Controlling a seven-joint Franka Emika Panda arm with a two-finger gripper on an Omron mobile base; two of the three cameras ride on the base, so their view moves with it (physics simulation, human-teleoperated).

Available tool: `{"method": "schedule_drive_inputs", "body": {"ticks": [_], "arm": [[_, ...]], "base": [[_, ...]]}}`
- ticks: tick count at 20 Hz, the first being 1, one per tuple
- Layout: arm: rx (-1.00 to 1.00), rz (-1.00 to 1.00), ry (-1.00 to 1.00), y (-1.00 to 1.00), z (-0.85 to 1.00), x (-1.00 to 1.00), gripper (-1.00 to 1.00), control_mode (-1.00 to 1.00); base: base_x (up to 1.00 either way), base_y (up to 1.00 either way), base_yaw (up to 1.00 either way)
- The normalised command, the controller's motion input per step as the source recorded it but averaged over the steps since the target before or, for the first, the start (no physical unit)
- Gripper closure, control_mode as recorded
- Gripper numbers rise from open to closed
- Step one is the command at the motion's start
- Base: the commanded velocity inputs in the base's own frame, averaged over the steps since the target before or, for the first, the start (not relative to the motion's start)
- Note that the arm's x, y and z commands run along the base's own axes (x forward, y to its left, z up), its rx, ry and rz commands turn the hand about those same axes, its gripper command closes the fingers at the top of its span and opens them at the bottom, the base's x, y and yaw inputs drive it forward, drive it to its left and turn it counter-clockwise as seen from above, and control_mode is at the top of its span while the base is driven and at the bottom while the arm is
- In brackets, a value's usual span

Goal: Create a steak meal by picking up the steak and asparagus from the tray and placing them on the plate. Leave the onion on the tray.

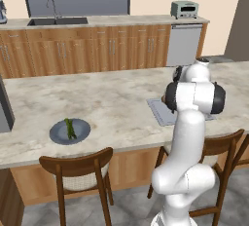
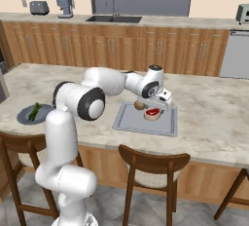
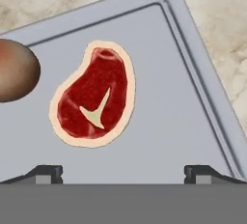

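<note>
In the left base view we see the asparagus [image 1: 71, 128] already lying on the plate [image 1: 57, 135], well apart from our arm, whose bulk hides most of the tray [image 1: 160, 112] on the tabletop [image 1: 97, 98].

In the right base view our jaws [image 2: 156, 107] hang just above the tray [image 2: 141, 125], over the steak [image 2: 152, 113], with the onion [image 2: 140, 105] just beside it. The plate [image 2: 24, 118] with the asparagus [image 2: 35, 111] sits far off to one side.

In the hand view the jaws [image 3: 123, 172] are spread wide and hold nothing. The steak [image 3: 94, 95] lies flat ahead of the fingertips [image 3: 46, 172], off towards one of them, not centred. The onion [image 3: 14, 71] sits near the steak beyond that same side; the tray [image 3: 193, 73] rim runs past the other.

We judge the risk is this offset: descending as we are, one fingertip could land on the meat or nudge the onion, and a flat slab gives little edge to pinch.
</note>
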Motion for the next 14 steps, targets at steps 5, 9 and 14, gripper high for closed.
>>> {"method": "schedule_drive_inputs", "body": {"ticks": [5,9,14], "arm": [[0.00,0.00,0.00,0.00,-0.24,0.38,-1.00,-1.00],[0.00,0.00,0.00,0.00,-0.25,0.24,-1.00,-1.00],[0.00,0.00,-0.03,0.00,-0.28,0.07,-1.00,-1.00]], "base": [[0.00,0.00,0.00],[0.00,0.00,0.00],[0.00,0.00,0.00]]}}
